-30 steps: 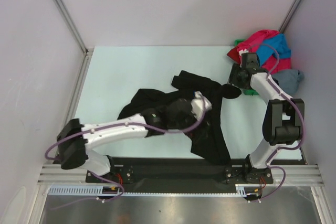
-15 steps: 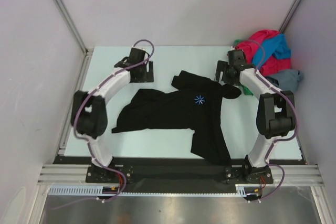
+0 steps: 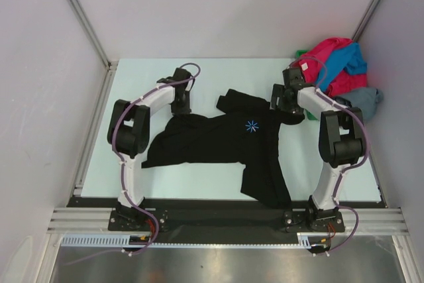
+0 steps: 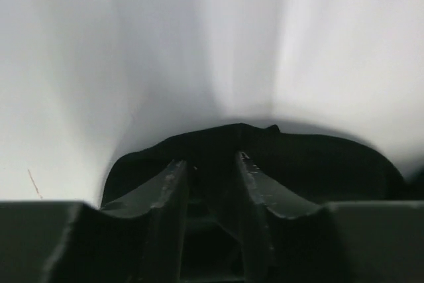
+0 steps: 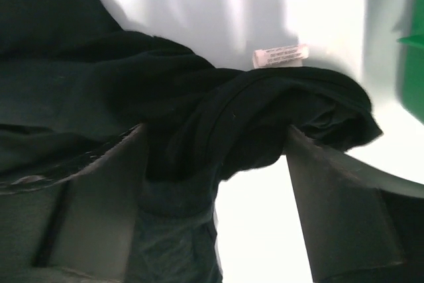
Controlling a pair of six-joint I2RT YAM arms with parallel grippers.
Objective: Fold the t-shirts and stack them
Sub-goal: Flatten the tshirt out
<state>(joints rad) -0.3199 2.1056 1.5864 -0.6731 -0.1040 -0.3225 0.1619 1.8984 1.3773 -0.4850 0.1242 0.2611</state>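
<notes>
A plain black cotton t-shirt [image 3: 225, 144] lies crumpled mid-worktop [image 3: 132, 91], bare pale surface around it. A small blue starburst print [image 3: 251, 126] marks its chest; a pinkish label [image 5: 279, 55] shows writing too small to read. The left gripper [image 4: 212, 164] stands narrowly parted over its hem — the right gripper [image 5: 215, 164] spread wide around a bunched fold. Red-pink, blue and grey shirts [image 3: 338, 64] are heaped in the far-right corner.

black t-shirt [image 3: 225, 144]: 1 | red-pink t-shirt [image 3: 326, 54]: 1 | blue t-shirt [image 3: 350, 59]: 1 | grey t-shirt [image 3: 366, 101]: 1 | arms: 2
</notes>
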